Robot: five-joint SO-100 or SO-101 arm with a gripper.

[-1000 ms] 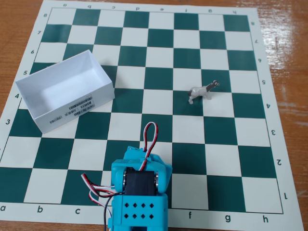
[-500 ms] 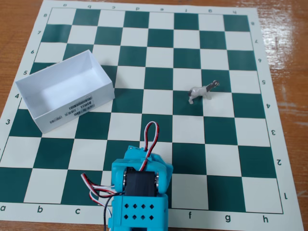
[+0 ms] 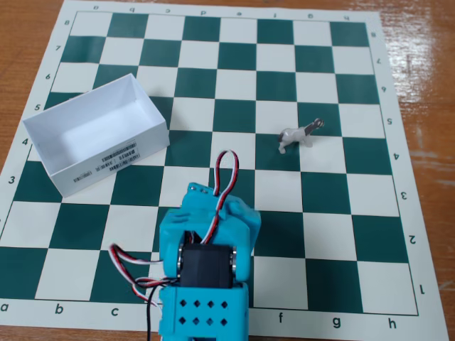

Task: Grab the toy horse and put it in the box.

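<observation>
In this view, the turquoise arm (image 3: pixel 206 270) hides its claw, perhaps folded; its state cannot be told. The tiny white-and-grey plastic toy horse (image 3: pixel 298 133) stands beyond-right of it, the white open-top cardboard box (image 3: pixel 99 135) beyond-left.

Toy horse (image 3: pixel 300 134) right of box (image 3: pixel 96 135)

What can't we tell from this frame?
- Gripper: in this view the teal arm covers its own fingertips, so open or shut is unknown.
- Box: its near wall hides the near strip of the floor; barcode text is too small to read.
- Horse: too small for detail; the head end blurs.
- Arm base: cut off by the bottom edge.
- Board: the squares under the arm are hidden.
</observation>
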